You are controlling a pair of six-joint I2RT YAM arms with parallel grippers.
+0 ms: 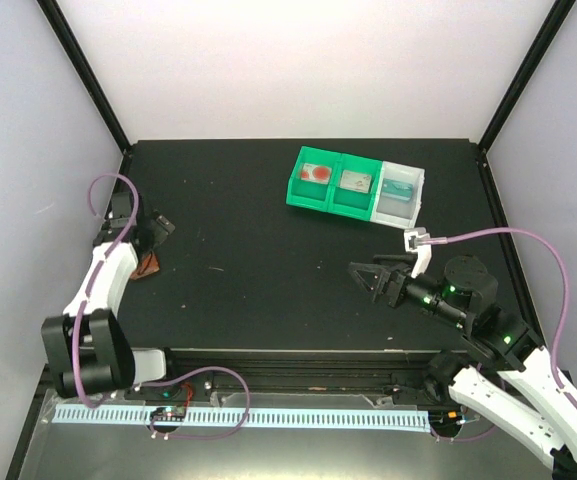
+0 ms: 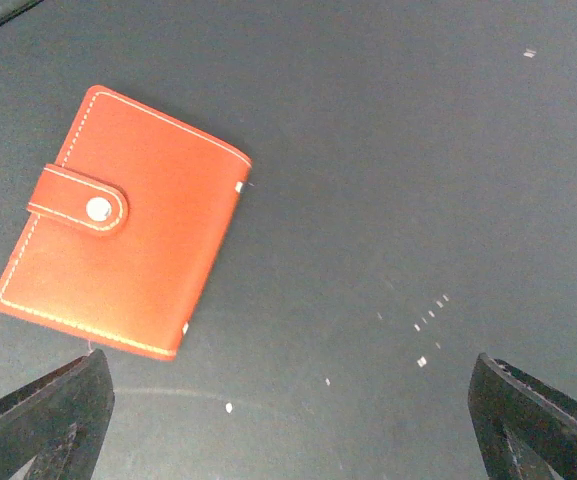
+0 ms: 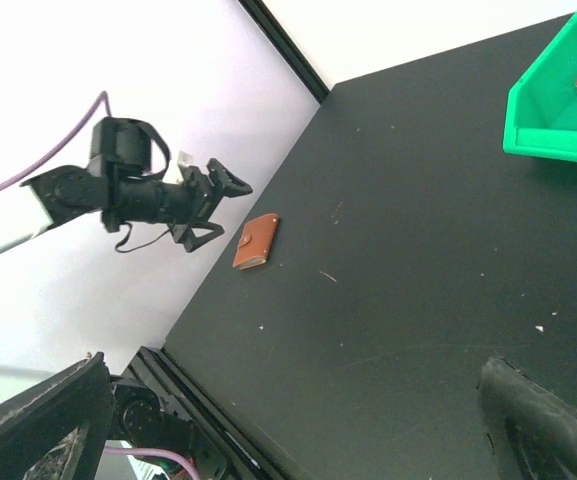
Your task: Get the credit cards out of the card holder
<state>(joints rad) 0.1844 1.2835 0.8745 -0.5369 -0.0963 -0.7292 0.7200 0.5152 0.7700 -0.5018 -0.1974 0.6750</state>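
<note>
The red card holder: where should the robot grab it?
Probably from straight above with the left claw, pinching its two opposite edges: the card holder lies flat and closed, tab snapped, so only thin edges offer a hold.

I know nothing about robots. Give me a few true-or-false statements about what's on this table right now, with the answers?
1. The card holder lies closed, its tab snapped shut. True.
2. The left pincer grips it. False: it is open above the holder, not touching it.
3. The right pincer holds a card. False: it is open and empty.
4. Two green bins stand beside a white bin. True.
</note>
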